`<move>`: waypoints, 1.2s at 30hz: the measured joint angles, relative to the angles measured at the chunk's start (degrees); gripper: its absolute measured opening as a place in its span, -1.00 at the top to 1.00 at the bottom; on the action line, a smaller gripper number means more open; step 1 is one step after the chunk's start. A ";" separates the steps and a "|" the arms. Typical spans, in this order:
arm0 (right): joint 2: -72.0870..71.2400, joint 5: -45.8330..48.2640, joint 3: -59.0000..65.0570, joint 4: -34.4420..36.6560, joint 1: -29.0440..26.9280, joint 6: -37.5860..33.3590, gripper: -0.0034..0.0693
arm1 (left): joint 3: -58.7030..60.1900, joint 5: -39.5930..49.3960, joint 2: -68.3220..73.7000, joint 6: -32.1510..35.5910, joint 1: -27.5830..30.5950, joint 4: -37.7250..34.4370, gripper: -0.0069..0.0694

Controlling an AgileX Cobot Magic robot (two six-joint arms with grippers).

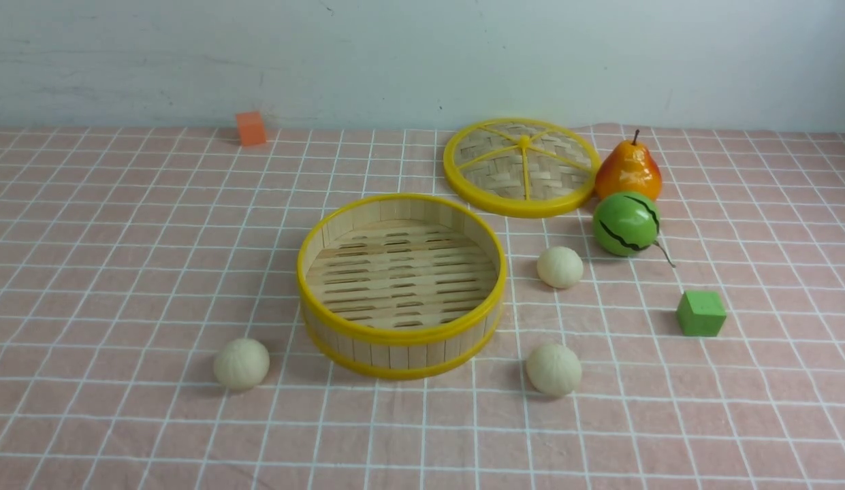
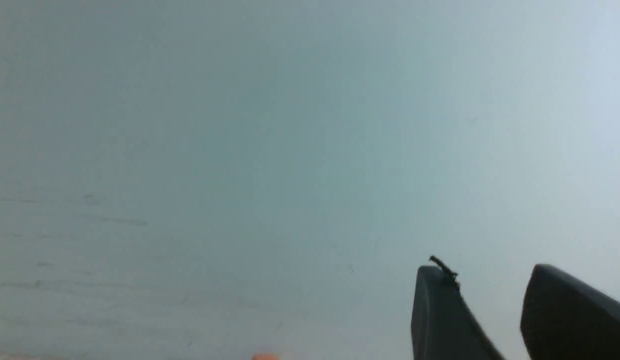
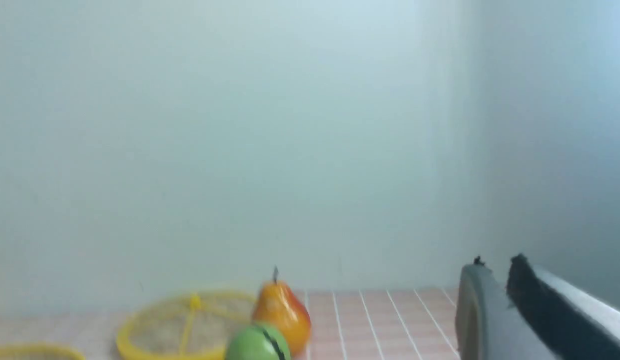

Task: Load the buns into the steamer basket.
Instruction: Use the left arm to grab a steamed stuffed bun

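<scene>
The steamer basket [image 1: 395, 335], round bamboo with yellow rims, stands empty at the middle of the table. Three cream-white buns lie on the cloth around it: one at its front left [image 1: 241, 364], one at its front right [image 1: 553, 369], one to its right [image 1: 560, 267]. Neither gripper shows in the front view. In the left wrist view my left gripper [image 2: 487, 272] is open and empty, facing the wall. In the right wrist view my right gripper [image 3: 497, 265] has its fingers close together with nothing between them, raised above the table's right side.
The flat woven lid [image 1: 521, 167] lies behind the basket, to the right. An orange pear [image 1: 628, 170] and a green striped ball [image 1: 626, 223] sit beside the lid. A green cube [image 1: 700, 313] is at the right, an orange cube [image 1: 250, 128] at the far left by the wall.
</scene>
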 joint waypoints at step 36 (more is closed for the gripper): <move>60.30 52.99 -37.09 9.49 15.88 -13.55 0.90 | -64.37 68.90 82.40 -10.34 -10.75 2.70 0.67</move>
